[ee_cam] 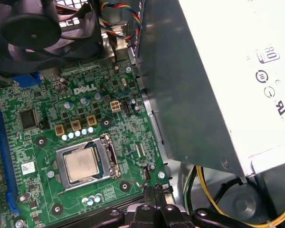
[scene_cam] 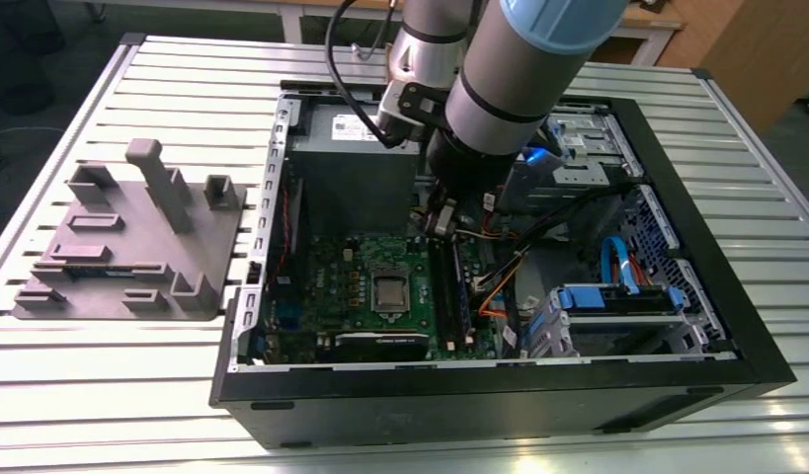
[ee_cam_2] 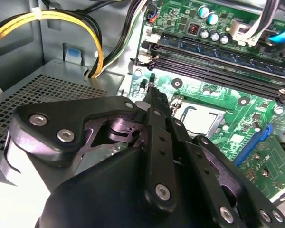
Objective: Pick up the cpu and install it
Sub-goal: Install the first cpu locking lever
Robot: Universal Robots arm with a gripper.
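Exterior view showed the open black computer case (scene_cam: 720, 326) lying on its side on the slatted metal table (scene_cam: 180, 74), with a grey plastic fixture block (scene_cam: 127, 247) beside it toward the exterior view's left. Inside the case the dark green motherboard (scene_cam: 364, 286) lay flat, and the cpu (scene_cam: 391, 292), a small flat square chip with a silvery-grey metal top, sat in the socket near the middle of the board, its faces level with the board and its edges running parallel to the board's edges; being square, it had no clear long axis. In both wrist views the cpu (ee_cam: 82, 165) (ee_cam_2: 198, 121) lay within the metal socket frame (ee_cam: 109, 156). The big grey boxy power supply with a white label (ee_cam: 213, 71) stood along one edge of the motherboard, with yellow cables (ee_cam_2: 61, 19) trailing from it. The black gripper (ee_cam_2: 151, 90) hung over the board's edge beside the socket, near the cpu but not touching it, its jaws pressed together and holding nothing. The grey and blue arm (scene_cam: 510, 89) reached down into the case from above.
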